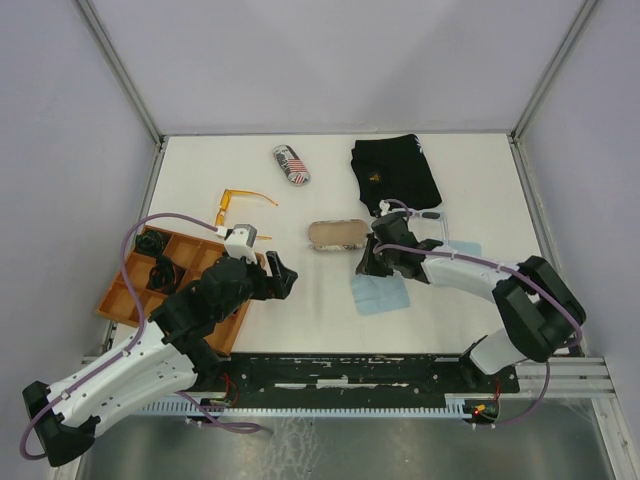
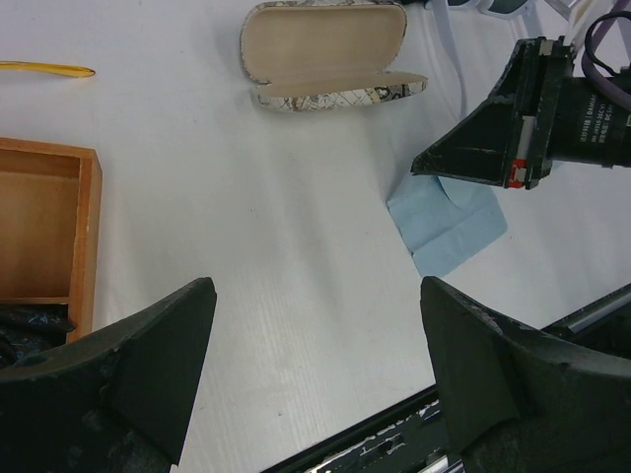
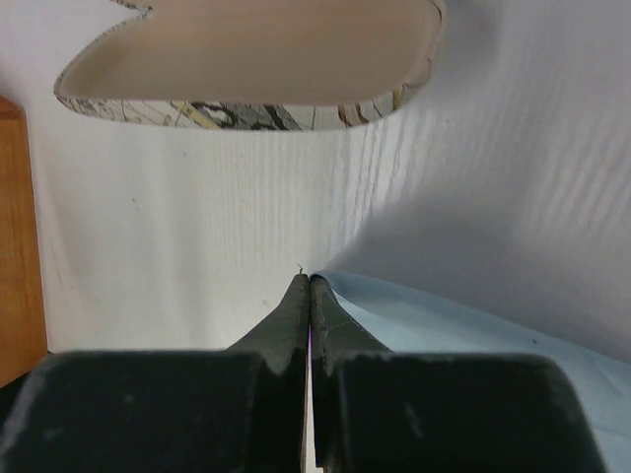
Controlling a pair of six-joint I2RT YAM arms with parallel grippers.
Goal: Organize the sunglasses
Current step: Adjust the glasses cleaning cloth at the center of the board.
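DESK: Jaws first. How do they stand?

PHOTOGRAPHER: Right gripper (image 3: 311, 286) is pressed fully closed, its two fingers flat against each other. The tips are down at the left edge of a light blue cloth (image 3: 473, 325) on the white table (image 1: 480, 180). Whether a fold of that cloth is caught between them cannot be told. Left gripper (image 2: 315, 296) stands wide apart with nothing between its fingers, over bare table just right of a wooden tray (image 2: 87, 227).

DESK: And the sunglasses?

PHOTOGRAPHER: Neither pair is held. The orange sunglasses (image 1: 226, 207) lie on the table just beyond the tray's far edge, arms spread, well left of the right arm. The white sunglasses (image 2: 493, 8), with dark lenses, lie on the far side of the right gripper, near a black cloth (image 1: 395, 170). Only part of them shows.

DESK: What surrounds them?

PHOTOGRAPHER: An open glasses case (image 1: 335, 236), pale lining up and printed outside, sits between the two grippers and slightly beyond them. A closed case (image 1: 291, 164) with a flag print lies farther back. A second light blue cloth (image 1: 462, 247) lies by the right arm's wrist, partly hidden under it. Dark items fill some of the tray's compartments. What they are cannot be made out.
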